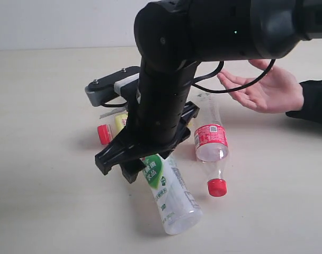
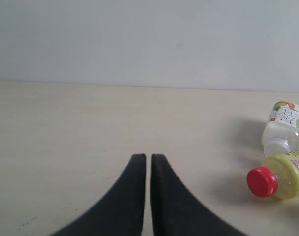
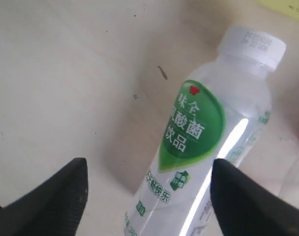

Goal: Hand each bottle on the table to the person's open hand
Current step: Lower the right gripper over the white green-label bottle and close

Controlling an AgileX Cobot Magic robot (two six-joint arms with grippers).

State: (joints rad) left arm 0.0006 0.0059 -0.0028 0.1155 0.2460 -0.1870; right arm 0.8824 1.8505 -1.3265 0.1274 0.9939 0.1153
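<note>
My right gripper (image 1: pixel 150 156) (image 3: pixel 148 164) hangs open just above a lying green-and-white bottle (image 1: pixel 171 198) (image 3: pixel 203 142) with a white cap; the bottle sits between the fingers, untouched. A red-labelled, red-capped bottle (image 1: pixel 210 138) lies beside it. The yellow-labelled bottle (image 1: pixel 118 123) (image 2: pixel 287 174) with a red cap lies behind the arm. A second green-and-white bottle (image 2: pixel 284 125) lies next to the yellow one. The person's open hand (image 1: pixel 267 87) waits palm up at the right. My left gripper (image 2: pixel 148 156) is shut on nothing, well above the table (image 1: pixel 44 201).
The big black right arm (image 1: pixel 203 32) reaches across the middle and hides part of the bottle cluster. The person's black sleeve (image 1: pixel 314 100) lies at the right edge. A pale wall (image 2: pixel 149 39) stands behind the table.
</note>
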